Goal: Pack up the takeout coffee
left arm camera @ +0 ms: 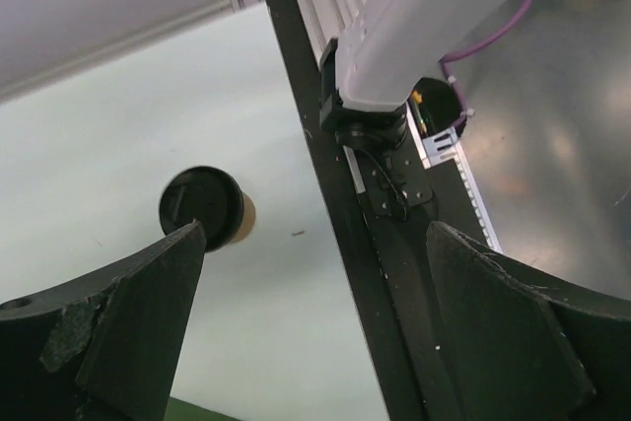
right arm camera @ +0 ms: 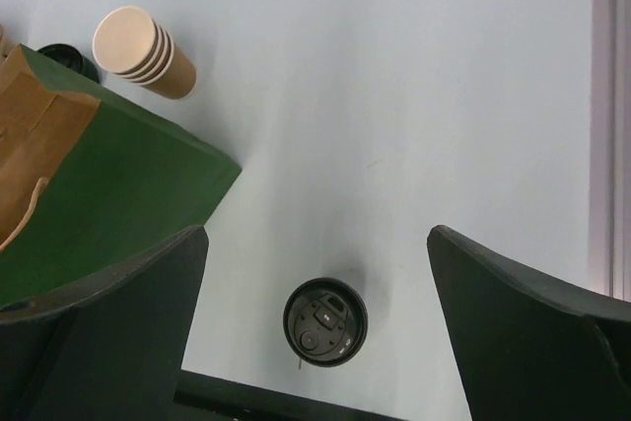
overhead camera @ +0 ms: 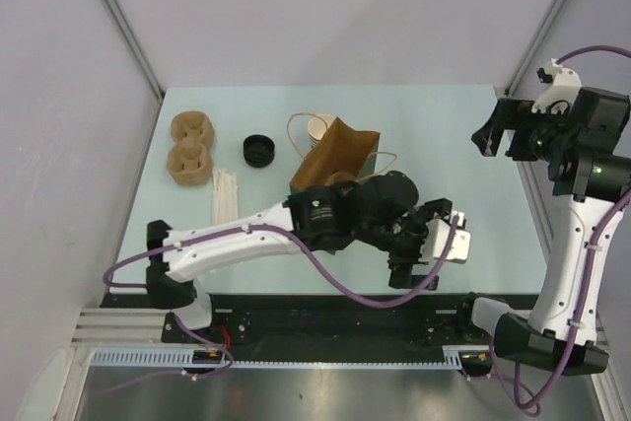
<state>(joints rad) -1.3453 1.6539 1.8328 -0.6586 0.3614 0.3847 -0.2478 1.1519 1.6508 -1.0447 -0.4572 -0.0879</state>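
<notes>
While both claws stand spread as wide as they go and hold nothing, you have the small tan kraft-paper coffee cup with its round black plastic lid [right arm camera: 325, 322] sitting on the pale table [right arm camera: 414, 96] beneath the right claw [right arm camera: 317, 239]. It is well below the claw, framed between its two dark fingers [right arm camera: 108, 332], with the lid fitted and facing up. Looking out from the left claw [left arm camera: 315, 234], you see the cup just past the tip of one finger [left arm camera: 138, 322], apart from it, with bare table around it. On that claw's other side the black rail [left arm camera: 340, 244] runs along the table edge, and beyond it rises the white base link of the right arm [left arm camera: 414, 36]. Farther out from the right claw, off to one side, the green paper bag with a kraft-brown inside [right arm camera: 128, 194] stands upright on the table, near the cup but not touching it. Past the bag you find the stack of nested tan paper cups [right arm camera: 143, 51], cream mouth showing, and a loose black lid [right arm camera: 67, 58] peeking out behind the bag's far edge.
</notes>
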